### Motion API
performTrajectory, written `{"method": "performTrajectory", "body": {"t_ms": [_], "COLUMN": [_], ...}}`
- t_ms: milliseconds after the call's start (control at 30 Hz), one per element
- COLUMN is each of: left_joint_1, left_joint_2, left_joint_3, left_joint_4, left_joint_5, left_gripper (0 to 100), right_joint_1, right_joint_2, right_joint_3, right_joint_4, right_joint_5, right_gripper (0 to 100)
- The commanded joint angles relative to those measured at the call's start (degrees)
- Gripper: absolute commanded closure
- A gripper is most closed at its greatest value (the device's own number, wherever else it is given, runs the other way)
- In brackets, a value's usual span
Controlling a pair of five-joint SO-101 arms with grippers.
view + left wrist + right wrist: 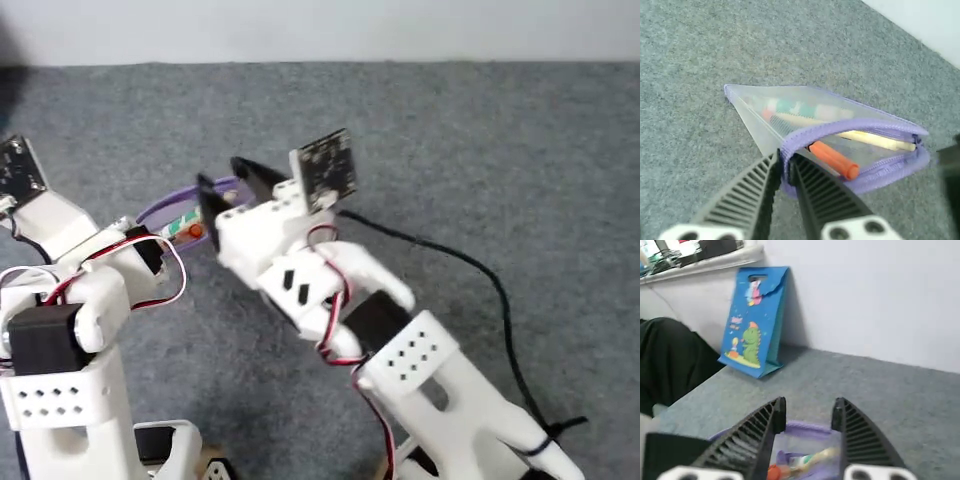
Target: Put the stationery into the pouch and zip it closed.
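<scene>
A clear pouch (790, 112) with purple zipper trim is held up above the grey carpet, its mouth gaping. Inside it are an orange marker (832, 159), a cream pen (875, 140) and a pastel-patterned item (800, 107). My left gripper (785, 170) is shut on the pouch's purple upper rim near one end. In the high view the pouch (180, 205) peeks out between the two arms, with the orange marker (194, 231) showing. My right gripper (807, 415) hangs open just above the pouch (805, 452), nothing between its fingers. It appears in the high view (225, 180) over the pouch's far end.
A blue paper gift bag (757, 320) with a dinosaur picture leans against the white wall behind the pouch. A black cable (470, 270) runs across the carpet to the right of the right arm. Dark fabric (670, 360) lies beside the bag.
</scene>
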Motion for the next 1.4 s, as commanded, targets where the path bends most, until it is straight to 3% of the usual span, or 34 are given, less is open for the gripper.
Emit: {"method": "performTrajectory", "body": {"t_ms": [0,100,200,333,567,833,1367], "left_joint_1": [-0.2,-0.2,-0.2,-0.1,-0.1,-0.1,-0.1], "left_joint_2": [0.0,0.0,0.0,0.0,0.0,0.0,0.0], "left_joint_3": [-3.6,-3.6,-3.6,-3.6,-3.6,-3.6,-3.6], "left_joint_4": [-1.3,-1.3,-1.4,-1.4,-1.4,-1.4,-1.4], "left_joint_5": [0.6,0.6,0.6,0.6,0.6,0.6,0.6], "left_gripper": [99,99,99,99,99,99,99], "right_joint_1": [5.4,9.6,11.2,11.1,10.7,9.1,5.8], "right_joint_2": [-4.3,-7.0,-7.7,-5.1,3.3,12.1,14.6], "right_joint_3": [-4.0,-4.0,-3.5,-1.1,5.1,5.1,5.0], "right_joint_4": [5.6,14.2,22.7,26.9,13.1,6.4,3.8], "right_joint_5": [-0.5,-0.6,-0.4,3.0,10.5,15.2,18.5], "right_gripper": [91.0,87.9,78.3,69.8,73.6,74.6,74.6]}}
